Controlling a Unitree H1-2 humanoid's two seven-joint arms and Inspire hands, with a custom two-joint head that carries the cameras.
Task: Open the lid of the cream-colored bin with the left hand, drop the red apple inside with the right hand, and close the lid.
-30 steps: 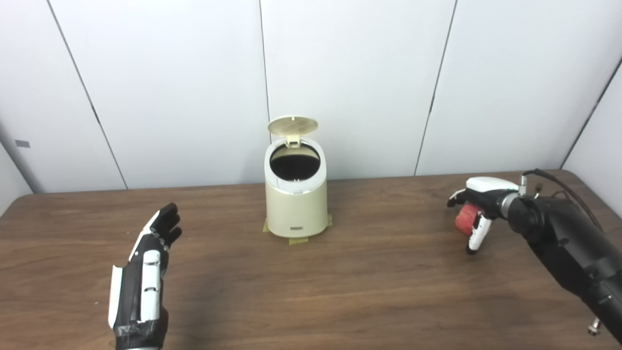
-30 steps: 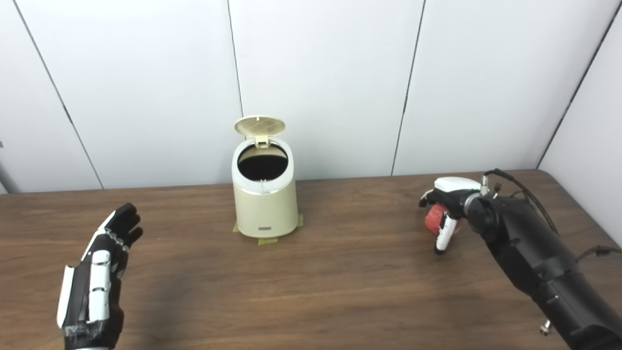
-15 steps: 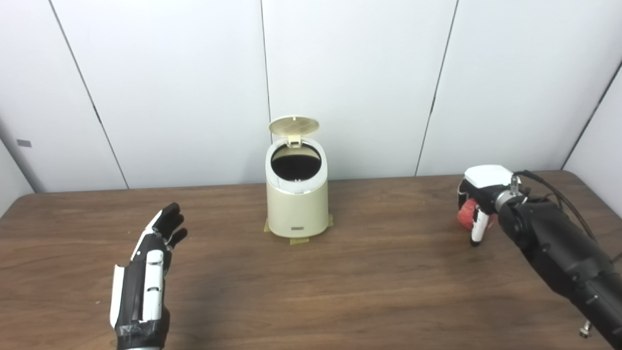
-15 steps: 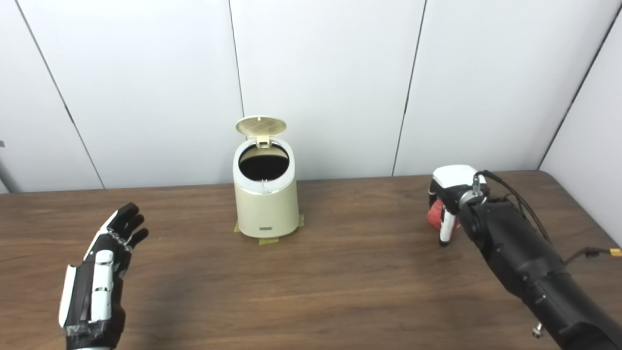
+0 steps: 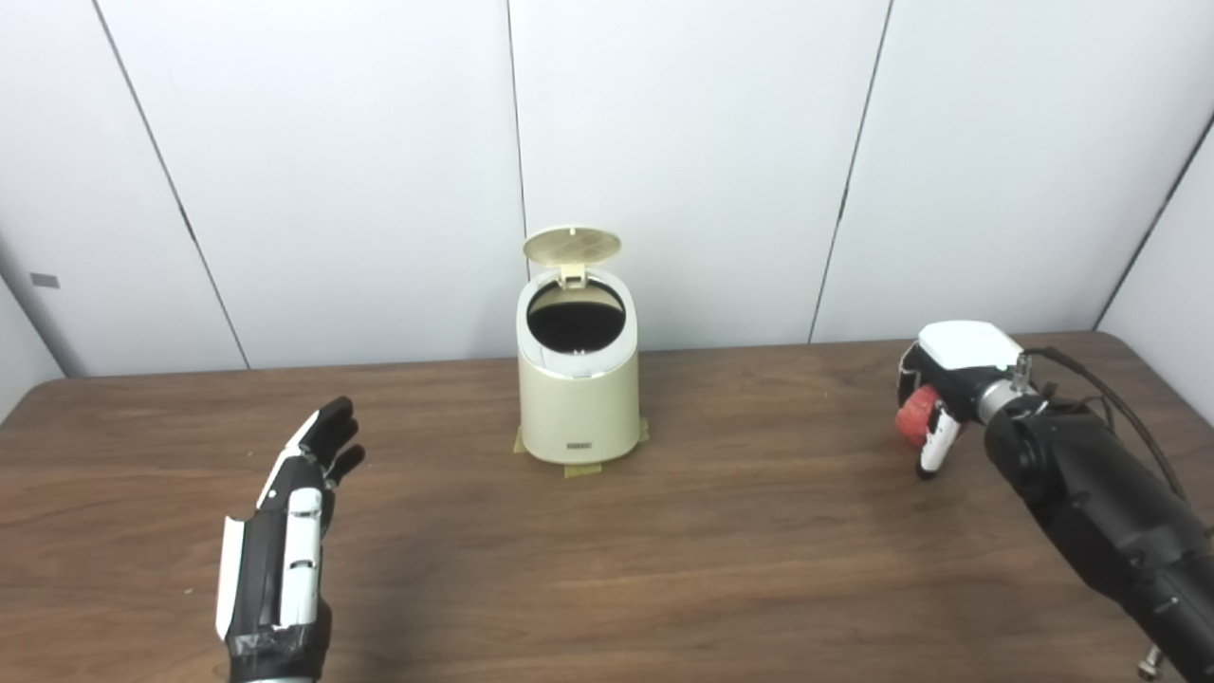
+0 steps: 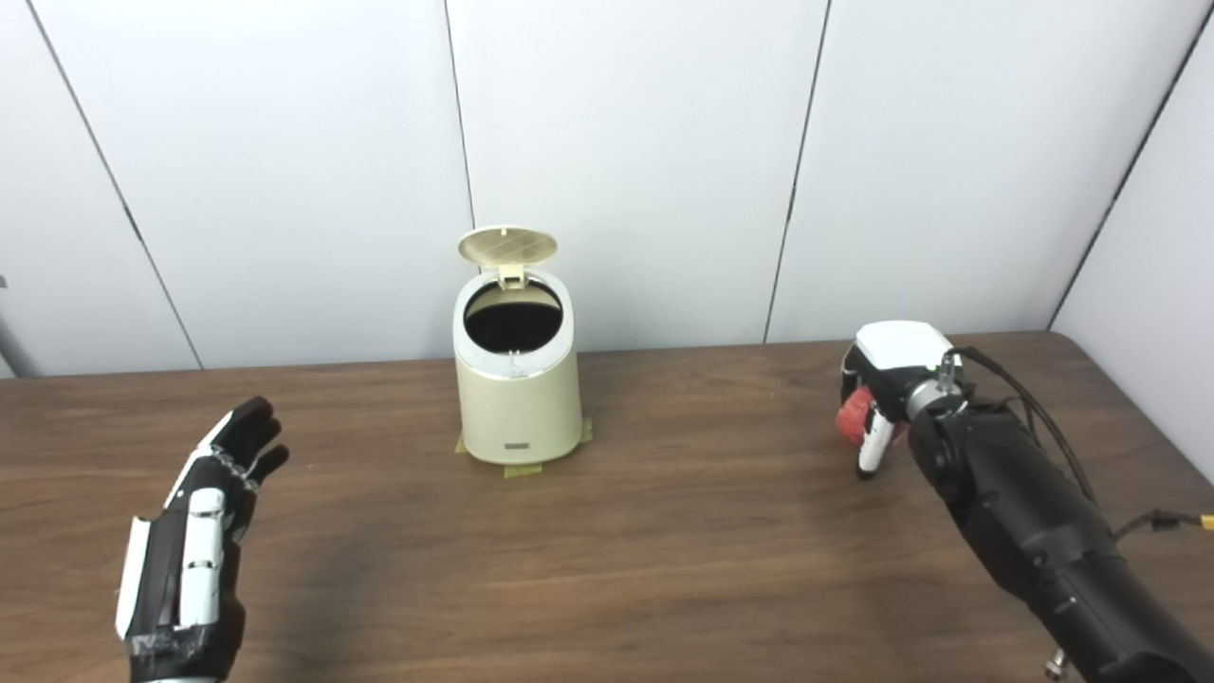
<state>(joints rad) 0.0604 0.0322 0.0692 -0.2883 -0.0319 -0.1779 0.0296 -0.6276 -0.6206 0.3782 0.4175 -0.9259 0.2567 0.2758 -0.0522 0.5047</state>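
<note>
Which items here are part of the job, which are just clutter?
In the job:
- cream-colored bin, upright
- its lid, flipped up
- red apple, held in the right robot hand
- left robot hand, open, holding nothing

Not in the job:
- tape strips under the bin's base
- table

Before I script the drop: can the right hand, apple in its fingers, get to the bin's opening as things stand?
Probably yes. The lid stands up behind the bin, its mouth uncovered, and bare table lies between it and the right hand holding the apple.
</note>
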